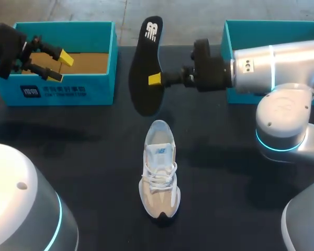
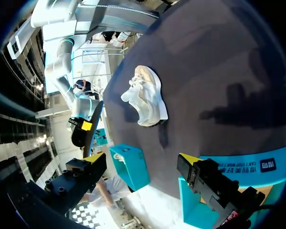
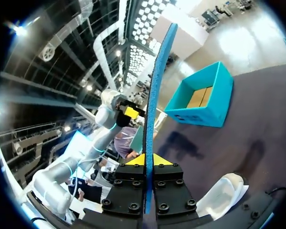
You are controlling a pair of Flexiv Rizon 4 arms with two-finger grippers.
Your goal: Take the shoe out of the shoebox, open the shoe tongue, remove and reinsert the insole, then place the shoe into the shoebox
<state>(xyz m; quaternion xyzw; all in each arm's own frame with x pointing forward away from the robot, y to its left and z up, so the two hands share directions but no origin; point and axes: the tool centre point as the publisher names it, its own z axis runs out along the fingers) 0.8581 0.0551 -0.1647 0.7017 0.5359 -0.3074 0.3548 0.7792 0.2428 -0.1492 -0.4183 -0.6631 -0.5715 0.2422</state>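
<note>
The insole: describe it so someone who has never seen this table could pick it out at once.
On the dark table, look between the two teal shoeboxes at the far side. There the right end effector holds the insole in the air, beyond the white shoe. It is flat, black and foot-shaped with a white logo, the only thing off the table.

- we've got a dark table (image 1: 94, 172), with a white-and-beige shoe (image 1: 159, 170) sitting upright dead centre
- teal shoebox (image 1: 68, 91) at 10 o'clock
- second teal box (image 1: 261, 32) at 2 o'clock
</note>
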